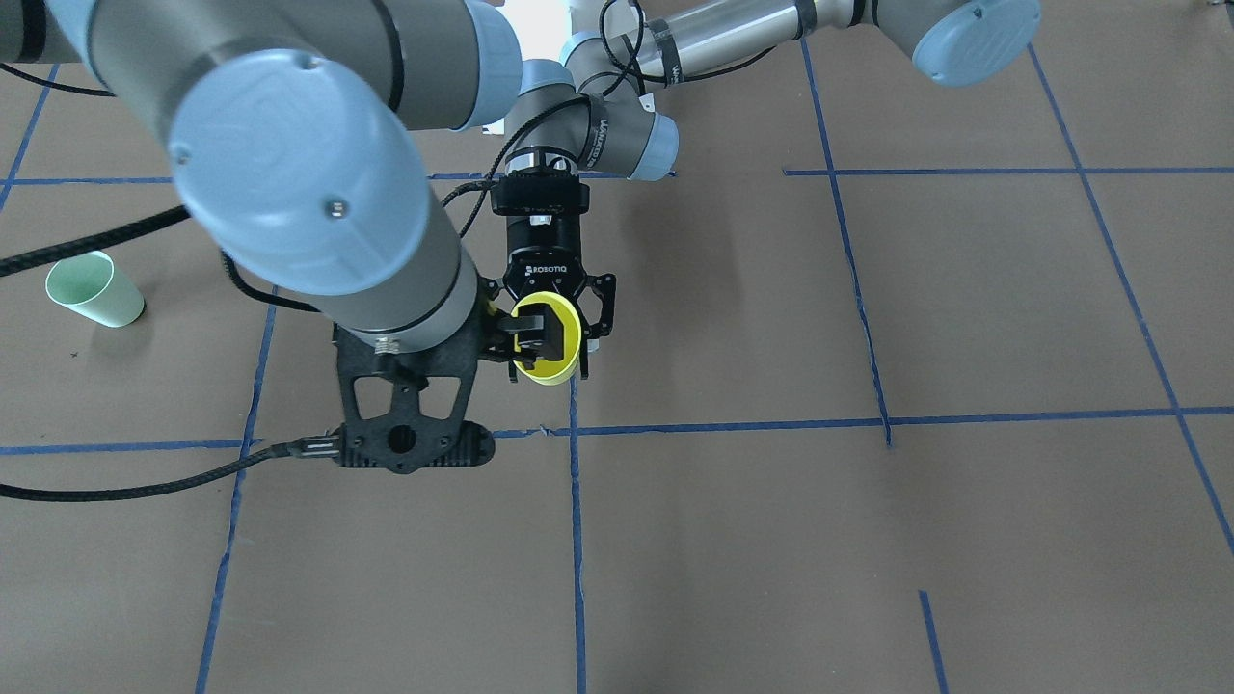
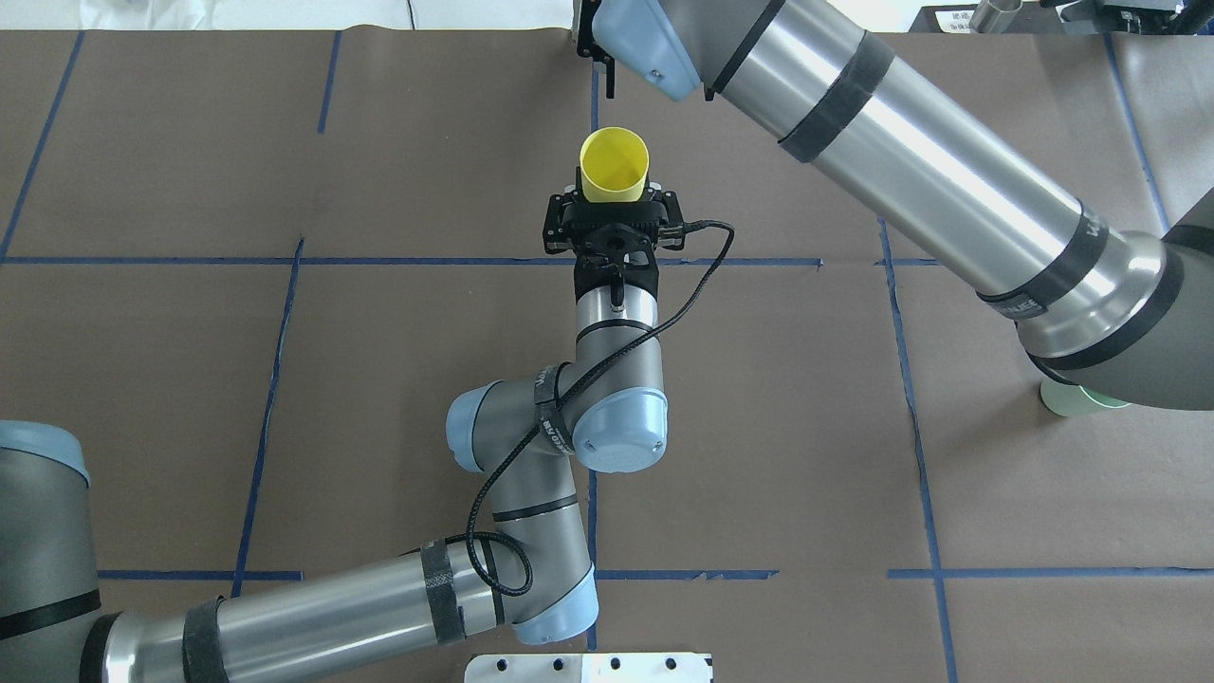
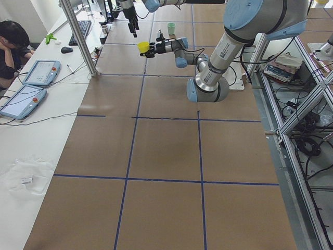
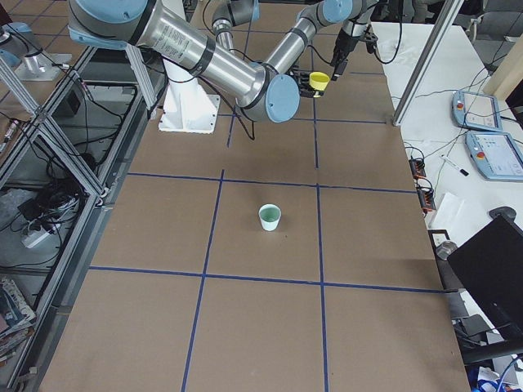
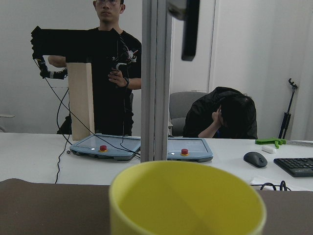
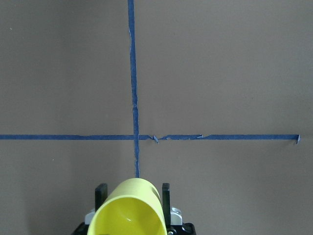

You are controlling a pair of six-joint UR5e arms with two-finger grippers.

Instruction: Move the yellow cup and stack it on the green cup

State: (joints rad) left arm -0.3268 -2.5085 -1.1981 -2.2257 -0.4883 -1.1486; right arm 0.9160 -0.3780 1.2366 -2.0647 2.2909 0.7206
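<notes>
The yellow cup [image 2: 615, 166] is being gripped by the left gripper [image 2: 615, 197], whose fingers [image 6: 100, 192] are being pressed against its two sides just below the rim; the cup is being held upright, mouth upward, clear of the table [image 1: 868, 540]. On the body of this gripper, just behind the cup, the word ROBOTIQ [image 1: 545, 262] is being shown in white; the lettering on the arm bands is too small to be read. Just beyond the cup and higher than it, the right gripper [image 2: 607, 74] is being held pointing downward, apart from the rim; its jaws are parted wide. Below both tools, a crossing of blue tape lines [image 6: 131, 73] is being shown on the brown surface. Well apart from the left gripper, far over on the robot's right side, the green cup [image 1: 93, 287] is being left standing upright on the table. Farthest out, past the table's edge ahead of the left gripper, two teach pendants [image 5: 105, 148] with red buttons, a mouse [image 5: 255, 158] and a keyboard [image 5: 296, 166] are being shown on a white bench, where a standing person [image 5: 115, 73] and a seated person [image 5: 222, 115] are being seen.
</notes>
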